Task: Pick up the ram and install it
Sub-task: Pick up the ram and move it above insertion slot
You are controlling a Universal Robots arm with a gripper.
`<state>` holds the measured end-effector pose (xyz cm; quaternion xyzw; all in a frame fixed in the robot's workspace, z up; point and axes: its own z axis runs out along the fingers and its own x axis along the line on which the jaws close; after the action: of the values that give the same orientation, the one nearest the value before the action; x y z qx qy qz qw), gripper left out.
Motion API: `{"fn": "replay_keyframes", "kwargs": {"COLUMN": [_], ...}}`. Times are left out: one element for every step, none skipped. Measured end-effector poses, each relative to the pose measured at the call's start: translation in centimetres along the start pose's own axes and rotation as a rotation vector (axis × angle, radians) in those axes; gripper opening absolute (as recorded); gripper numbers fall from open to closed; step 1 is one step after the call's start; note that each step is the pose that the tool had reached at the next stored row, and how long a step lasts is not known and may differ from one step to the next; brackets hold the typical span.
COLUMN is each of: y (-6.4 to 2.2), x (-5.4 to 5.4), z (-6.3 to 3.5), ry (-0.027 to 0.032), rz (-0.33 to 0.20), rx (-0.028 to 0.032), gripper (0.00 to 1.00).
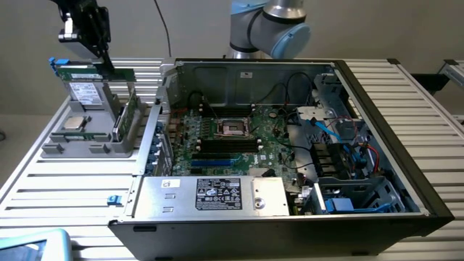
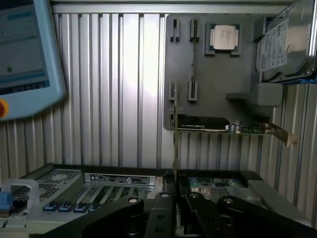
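Silver slats make up the table (image 1: 65, 190), and a big open computer case (image 1: 377, 109) sits on it, filling the middle and right of the exterior view. Inside the case lies a green motherboard (image 1: 268, 136) with long black slots (image 1: 228, 144) near its middle. A grey tray (image 1: 58, 148) rests on the table at the left of the frame. In the tray are a small square silver chip (image 1: 75, 122), a grey drive (image 1: 88, 95) standing up, and a green card (image 1: 127, 117) on its edge.

The gripper (image 1: 108, 66) is in the upper left of the frame, above the tray. It is clamped tight on the ram (image 1: 83, 72), a thin green stick. The ram hangs level just over the top of the drive. It is well apart from the black slots, so it is not yet in the motherboard.

In the wrist view the ram is seen from its edge, like a thin line sticking out from between the dark fingers (image 2: 190, 201). A pale blue screen (image 2: 25, 49) is in the upper left of that frame.
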<state>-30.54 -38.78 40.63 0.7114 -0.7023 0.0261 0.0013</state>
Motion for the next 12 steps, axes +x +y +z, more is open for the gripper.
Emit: {"fn": "replay_keyframes", "kwargs": {"y": [-0.45, -0.90, -1.36, -1.81, -2.28, -2.73, -3.18, -3.63, -4.09, -4.53, -4.98, -5.47], "x": [0.0, 0.0, 0.0, 0.0, 0.0, 0.0, 0.0, 0.1, 0.1, 0.1, 0.1, 0.1], "z": [-0.08, -0.12, -0.15, -0.16, -0.17, -0.17, -0.16, -0.15, -0.14, -0.12, -0.11, -0.09], "ry": [-0.0001, -0.0001, 0.0000, 0.0000, 0.0000, 0.0000, -0.0001, 0.0000, 0.0000, 0.0000, 0.0000, 0.0000], "rz": [0.000, 0.000, 0.000, 0.000, 0.000, 0.000, 0.000, 0.000, 0.000, 0.000, 0.000, 0.000], "rx": [0.0000, 0.0000, 0.0000, 0.0000, 0.0000, 0.0000, 0.0000, 0.0000, 0.0000, -0.0001, 0.0000, 0.0000], "gripper": [0.14, 0.14, 0.14, 0.14, 0.14, 0.14, 0.14, 0.14, 0.14, 0.14, 0.14, 0.14]}}
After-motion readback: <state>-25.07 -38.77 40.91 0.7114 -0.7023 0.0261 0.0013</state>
